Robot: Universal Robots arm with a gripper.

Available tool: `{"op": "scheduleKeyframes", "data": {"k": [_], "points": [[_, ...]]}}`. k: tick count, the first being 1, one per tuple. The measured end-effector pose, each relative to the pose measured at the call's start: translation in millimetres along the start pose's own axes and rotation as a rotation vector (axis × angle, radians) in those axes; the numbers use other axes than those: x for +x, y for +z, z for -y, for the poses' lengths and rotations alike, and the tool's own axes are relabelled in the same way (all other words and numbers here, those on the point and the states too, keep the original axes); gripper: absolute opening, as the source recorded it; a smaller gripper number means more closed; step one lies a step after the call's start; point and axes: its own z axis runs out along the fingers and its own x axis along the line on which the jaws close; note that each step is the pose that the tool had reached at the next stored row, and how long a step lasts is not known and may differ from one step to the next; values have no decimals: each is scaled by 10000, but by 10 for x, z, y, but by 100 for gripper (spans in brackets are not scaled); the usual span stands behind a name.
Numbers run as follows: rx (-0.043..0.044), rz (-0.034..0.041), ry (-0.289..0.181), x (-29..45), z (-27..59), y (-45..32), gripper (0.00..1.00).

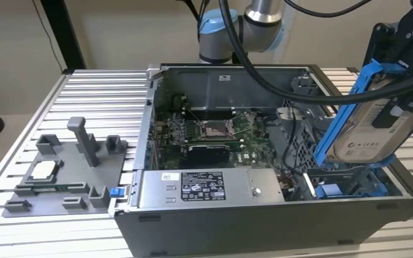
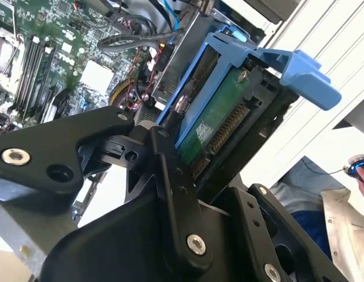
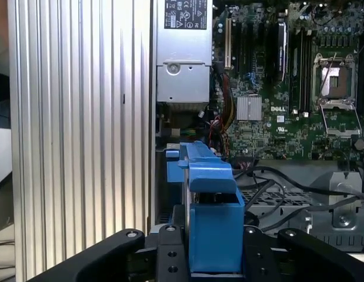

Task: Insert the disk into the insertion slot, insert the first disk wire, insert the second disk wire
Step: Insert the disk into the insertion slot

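One black gripper (image 1: 399, 107) pinches the flat silver-grey disk (image 1: 370, 134), blue plastic-framed — tilted above the blue-railed insertion slot (image 1: 339, 191) in an open grey computer case (image 1: 264, 228); ribbed aluminium table (image 1: 99, 94), beige wall (image 1: 127, 32).

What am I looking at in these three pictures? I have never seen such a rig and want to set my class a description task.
This is a robot arm, a jointed machine with a gripper at its end. The exterior view comes from a camera standing off the arm; both wrist views come from cameras riding on the arm near its wrist. On the ribbed metal table lies an opened computer case, with a green circuit board and a grey labelled power-supply box inside. At the exterior view's left sits a grey holder with small parts. The gripper is shut on the disk, a hard drive in a blue carrier, held tilted above the case. Below it is the insertion slot with blue rails; the disk is not yet in it.
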Motion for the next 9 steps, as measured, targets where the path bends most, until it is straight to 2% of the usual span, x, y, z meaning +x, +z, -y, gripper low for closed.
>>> {"op": "scheduleKeyframes", "data": {"k": [9], "points": [[-6, 1, 1, 0, 19, 8, 0]]}}
